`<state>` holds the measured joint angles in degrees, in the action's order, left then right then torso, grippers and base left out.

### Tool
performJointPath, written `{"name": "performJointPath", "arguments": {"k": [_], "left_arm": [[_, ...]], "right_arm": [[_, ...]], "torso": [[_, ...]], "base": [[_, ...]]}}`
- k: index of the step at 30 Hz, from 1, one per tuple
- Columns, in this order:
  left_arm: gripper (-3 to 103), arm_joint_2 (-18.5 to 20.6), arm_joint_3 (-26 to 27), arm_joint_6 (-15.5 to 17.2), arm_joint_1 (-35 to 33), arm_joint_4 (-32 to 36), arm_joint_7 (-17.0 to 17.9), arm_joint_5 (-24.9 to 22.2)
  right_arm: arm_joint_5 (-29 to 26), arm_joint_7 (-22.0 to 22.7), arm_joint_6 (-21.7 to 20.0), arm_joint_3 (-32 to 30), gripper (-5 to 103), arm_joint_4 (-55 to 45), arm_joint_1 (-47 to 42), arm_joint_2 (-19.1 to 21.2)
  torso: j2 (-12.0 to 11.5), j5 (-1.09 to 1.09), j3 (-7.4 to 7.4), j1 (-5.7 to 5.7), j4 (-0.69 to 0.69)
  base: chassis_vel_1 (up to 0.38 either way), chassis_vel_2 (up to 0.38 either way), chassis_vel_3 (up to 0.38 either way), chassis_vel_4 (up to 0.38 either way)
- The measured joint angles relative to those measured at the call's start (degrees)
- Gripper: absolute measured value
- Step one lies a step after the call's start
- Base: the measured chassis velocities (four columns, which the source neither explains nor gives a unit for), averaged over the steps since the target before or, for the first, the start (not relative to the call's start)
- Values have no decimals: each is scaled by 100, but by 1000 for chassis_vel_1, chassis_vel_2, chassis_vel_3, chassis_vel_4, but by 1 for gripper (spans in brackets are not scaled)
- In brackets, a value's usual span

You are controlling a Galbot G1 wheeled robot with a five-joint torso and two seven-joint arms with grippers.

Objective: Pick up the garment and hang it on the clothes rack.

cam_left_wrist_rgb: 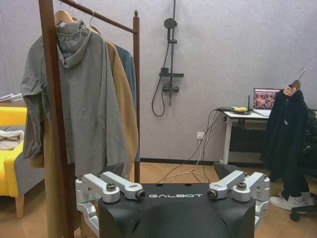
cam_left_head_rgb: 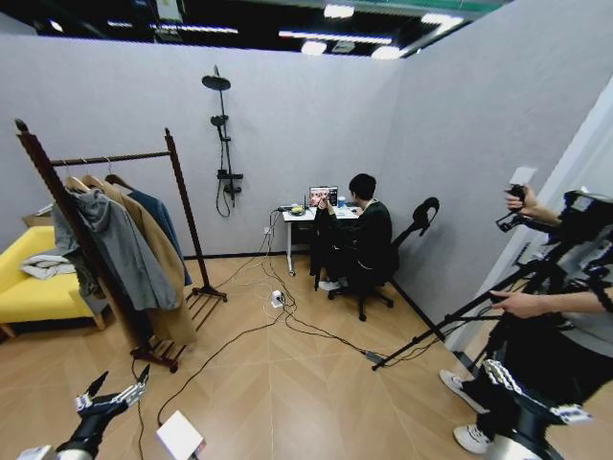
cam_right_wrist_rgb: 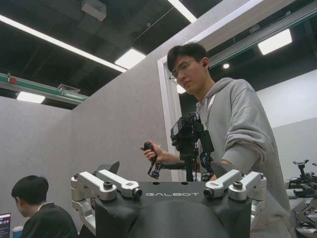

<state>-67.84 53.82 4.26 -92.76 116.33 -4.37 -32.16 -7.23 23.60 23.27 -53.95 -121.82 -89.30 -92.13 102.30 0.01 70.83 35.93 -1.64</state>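
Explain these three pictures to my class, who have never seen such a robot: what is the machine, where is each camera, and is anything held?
This is a wheeled robot with two arms, each ending in a gripper. The wide picture comes from a camera on its head, looking down at a room. At the bottom you see its left gripper and right gripper. Both are open and hold nothing.

The other two pictures come from cameras on the wrists, each looking out over that arm's own metal fingers.

On the left stands the clothes rack. On it hang a grey hooded jacket, a tan coat and, behind them, the teal-blue garment. Cables lie across the wooden floor.
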Motion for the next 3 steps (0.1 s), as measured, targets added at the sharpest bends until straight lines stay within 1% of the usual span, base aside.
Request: {"name": "performJointPath", "arguments": {"k": [2, 3], "left_arm": [[100, 0, 0, 0, 0, 0, -1, 0], [100, 0, 0, 0, 0, 0, -1, 0]], "right_arm": [[-67, -132, -201, -24, 100, 6, 43, 23], [-67, -132, -201, -24, 100, 6, 43, 23]], "torso": [[0, 0, 0, 0, 0], [0, 0, 0, 0, 0]], "base": [[0, 0, 0, 0], [0, 0, 0, 0]]}}
